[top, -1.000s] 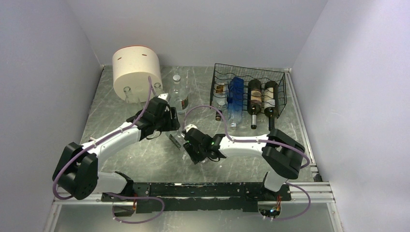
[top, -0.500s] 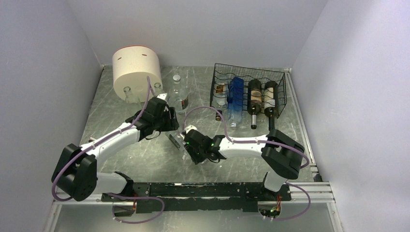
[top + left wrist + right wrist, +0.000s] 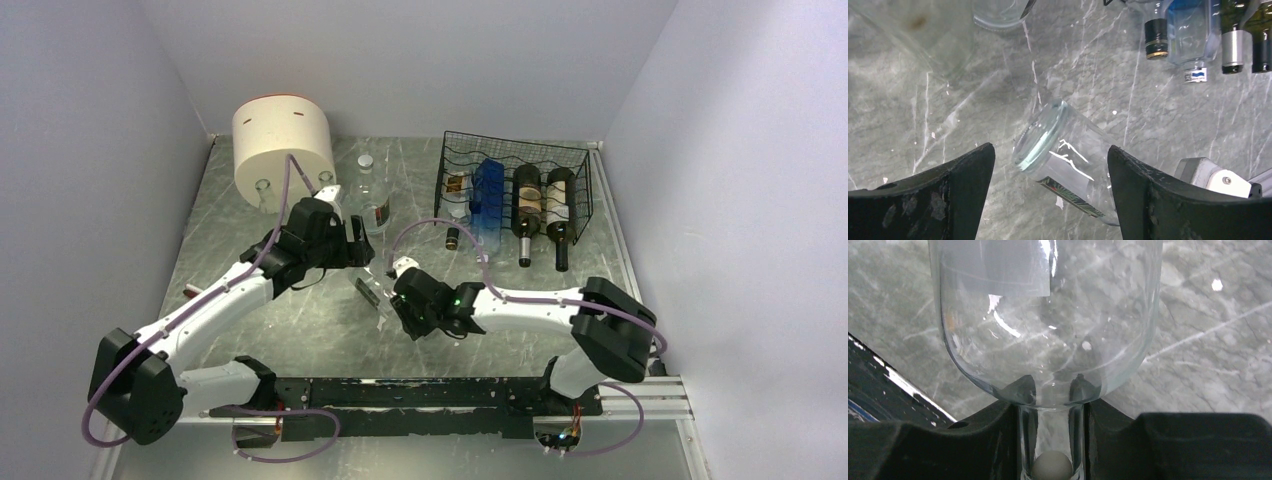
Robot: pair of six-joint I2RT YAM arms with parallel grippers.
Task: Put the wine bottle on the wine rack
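Tabletop (image 3: 300, 330) | right end effector (image 3: 1050, 440) pinches bottle (image 3: 1048, 325) neck | left end effector (image 3: 1048, 152) spread

The wine bottle (image 3: 1048, 315) is clear, smooth, glossy glass with a pale, paper-like label. The table (image 3: 320, 340) is grey, marbled and scratched, with a slight sheen. The wine rack (image 3: 583, 190) is black metal wire. The left gripper (image 3: 1050, 150) fingers (image 3: 938, 200) are matt black and scuffed.

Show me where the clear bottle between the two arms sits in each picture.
Top: clear bottle, just left of centre.
Left wrist: bottle low centre, base up-left, between open jaws.
Right wrist: bottle fills top centre, neck clamped in jaws below.
Shared landmark: scratched grey table.
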